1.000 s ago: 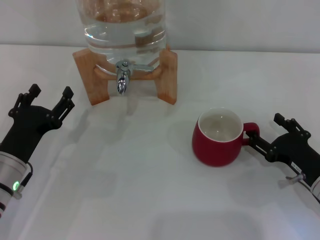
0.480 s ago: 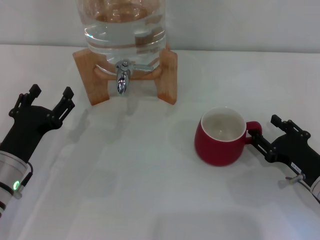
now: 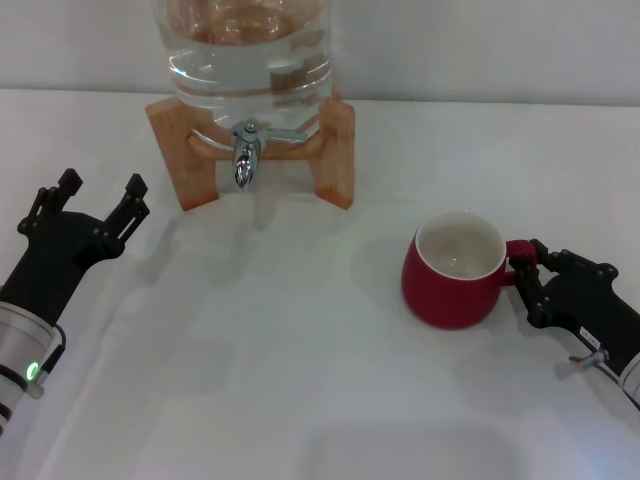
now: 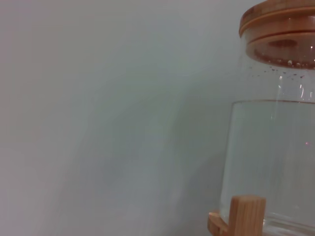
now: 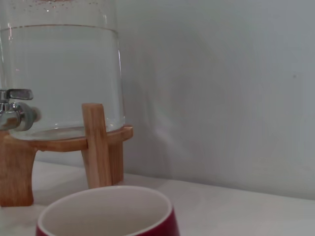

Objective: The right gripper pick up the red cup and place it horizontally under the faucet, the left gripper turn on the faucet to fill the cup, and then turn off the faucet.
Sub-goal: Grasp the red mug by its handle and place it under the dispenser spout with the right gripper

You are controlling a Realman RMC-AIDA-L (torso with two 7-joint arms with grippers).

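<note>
The red cup (image 3: 455,272) stands upright on the white table at the right, white inside, its handle (image 3: 519,254) pointing right. My right gripper (image 3: 528,273) is at that handle, with its black fingers closing around it. In the right wrist view the cup's rim (image 5: 106,214) fills the near edge. The chrome faucet (image 3: 244,156) juts from the water jar at the back, well left of the cup, and also shows in the right wrist view as the faucet (image 5: 15,112). My left gripper (image 3: 100,187) rests open at the table's left, away from the faucet.
A glass water jar (image 3: 248,55) sits on a wooden stand (image 3: 335,150) at the back centre. The left wrist view shows the jar (image 4: 275,147), its wooden lid and one stand post (image 4: 246,214) against a pale wall. White tabletop (image 3: 280,340) lies between the arms.
The right gripper's fingers have closed in on the cup's handle. The cup has shifted a little to the right and back. The left arm has not moved.
</note>
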